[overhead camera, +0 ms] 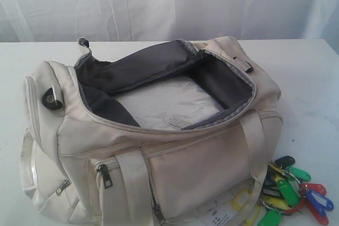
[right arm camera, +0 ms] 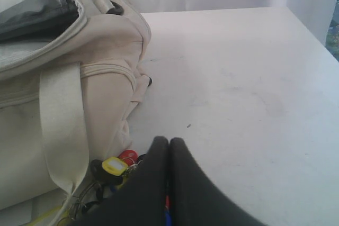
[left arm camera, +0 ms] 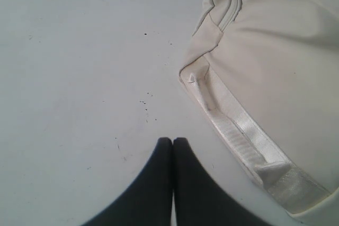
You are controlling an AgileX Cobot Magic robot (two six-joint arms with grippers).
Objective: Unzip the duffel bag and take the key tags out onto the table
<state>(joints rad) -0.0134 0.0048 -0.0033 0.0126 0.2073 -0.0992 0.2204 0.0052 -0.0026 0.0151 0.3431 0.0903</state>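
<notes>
The cream-white duffel bag (overhead camera: 175, 157) lies on the table (overhead camera: 307, 78) with its top zipper open, showing dark grey lining and a pale sheet inside. The key tags (overhead camera: 294, 191), a bunch in red, blue, green, yellow and black, lie on the table against the bag's front right corner. Neither gripper shows in the exterior view. My left gripper (left arm camera: 172, 140) is shut and empty above bare table (left arm camera: 79, 78), apart from the bag's end (left arm camera: 275, 51). My right gripper (right arm camera: 168, 140) is shut just above the key tags (right arm camera: 114, 166), beside the bag (right arm camera: 100, 41), holding nothing.
A white printed label (overhead camera: 222, 216) sticks out under the bag's front edge. A black ring (overhead camera: 51, 98) sits on the bag's left end. A white curtain (overhead camera: 159, 3) hangs behind the table. The table's far right edge (right arm camera: 312, 25) shows in the right wrist view.
</notes>
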